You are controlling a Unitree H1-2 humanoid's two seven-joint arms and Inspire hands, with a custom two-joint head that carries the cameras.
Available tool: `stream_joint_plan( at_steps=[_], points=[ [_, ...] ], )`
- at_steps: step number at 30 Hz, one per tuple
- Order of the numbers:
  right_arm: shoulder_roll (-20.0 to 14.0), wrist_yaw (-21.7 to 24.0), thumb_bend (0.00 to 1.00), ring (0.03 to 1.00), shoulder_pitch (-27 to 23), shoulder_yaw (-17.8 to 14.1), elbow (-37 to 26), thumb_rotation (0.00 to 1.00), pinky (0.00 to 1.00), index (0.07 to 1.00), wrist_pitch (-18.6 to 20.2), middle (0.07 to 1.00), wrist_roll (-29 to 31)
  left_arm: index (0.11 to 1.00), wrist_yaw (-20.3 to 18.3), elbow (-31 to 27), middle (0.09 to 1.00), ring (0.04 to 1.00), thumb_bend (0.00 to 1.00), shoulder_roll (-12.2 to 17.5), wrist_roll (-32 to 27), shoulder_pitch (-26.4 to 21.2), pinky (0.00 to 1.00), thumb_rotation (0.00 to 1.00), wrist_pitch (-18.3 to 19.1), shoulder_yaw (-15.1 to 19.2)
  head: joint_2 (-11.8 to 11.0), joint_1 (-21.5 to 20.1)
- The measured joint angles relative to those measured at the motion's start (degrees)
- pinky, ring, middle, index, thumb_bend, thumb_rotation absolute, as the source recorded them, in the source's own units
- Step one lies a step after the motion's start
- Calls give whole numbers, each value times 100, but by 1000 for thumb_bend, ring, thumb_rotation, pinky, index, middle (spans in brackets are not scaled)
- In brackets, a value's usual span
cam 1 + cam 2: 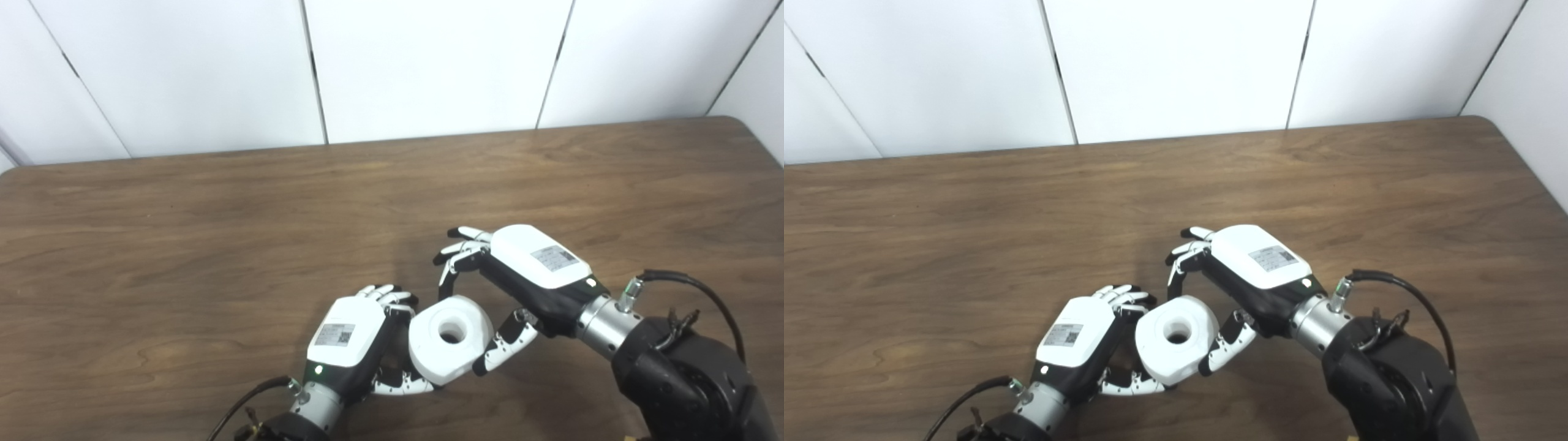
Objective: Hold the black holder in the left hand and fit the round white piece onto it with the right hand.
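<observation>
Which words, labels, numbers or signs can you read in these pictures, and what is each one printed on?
No text can be read.
Left hand: grey sticker on its white back with a square code pattern; print too small and blurred.
Right hand: grey sticker on its white back; print also too blurred.
Round white piece, wooden table: no markings visible.
</observation>
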Motion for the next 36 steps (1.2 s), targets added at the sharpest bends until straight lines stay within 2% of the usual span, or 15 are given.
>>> stream_joint_plan(
  at_steps=[10,11,12,14,23,36],
  points=[
    [-68,26,525,955,-40,-14,81,149,864,490,1,822,4,490,0,1,816,883,517,-1,5,-4,874,48,0,-4,-9,0],
    [-85,47,741,959,-55,-14,81,198,865,551,3,825,6,490,0,1,817,884,517,0,5,-4,875,48,0,-5,0,0],
    [-97,70,814,960,-71,-14,80,215,865,572,7,826,8,490,0,1,818,885,517,0,6,-4,875,48,0,-5,0,0],
    [-136,176,890,969,-100,-12,82,263,877,605,22,834,1,490,0,1,817,886,517,-1,7,-6,875,47,0,-6,0,0],
    [-195,611,986,1000,-112,14,91,401,935,687,53,887,-94,490,0,3,814,883,517,-1,7,-15,875,48,0,-9,-18,-18],
    [-201,930,1000,1000,-194,-4,84,418,938,708,47,907,-209,490,1,38,815,884,517,-5,6,-58,876,48,-2,-27,-35,-26]
  ],
)
